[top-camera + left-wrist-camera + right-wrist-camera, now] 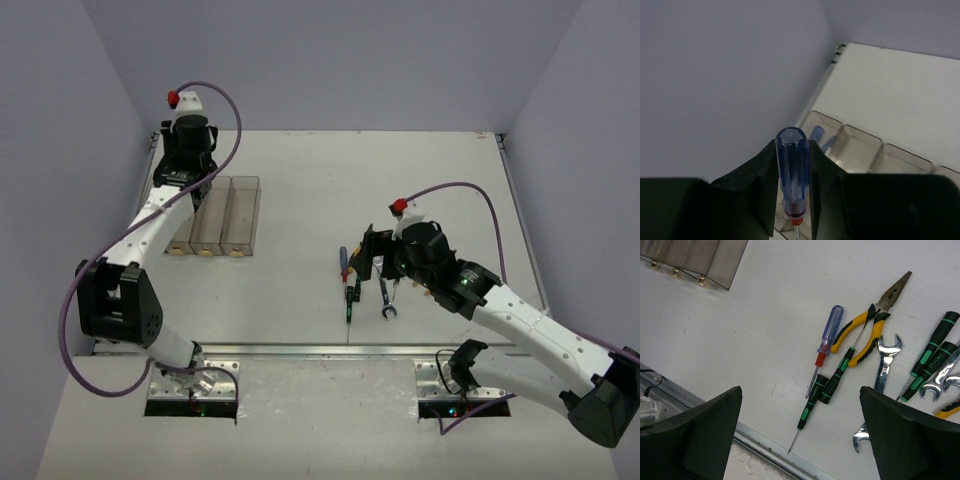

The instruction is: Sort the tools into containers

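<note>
Here, the left hand point(792, 176) pinches a translucent blue faceted screwdriver point(792, 150) above clear bins point(856, 150); the right hand point(801, 412) gapes wide.

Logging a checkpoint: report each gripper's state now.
Left gripper: shut on a blue screwdriver.
Right gripper: open, holding nothing.

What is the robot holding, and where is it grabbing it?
The left gripper pinches a blue screwdriver by its handle. The right gripper is open, holding nothing.
</note>
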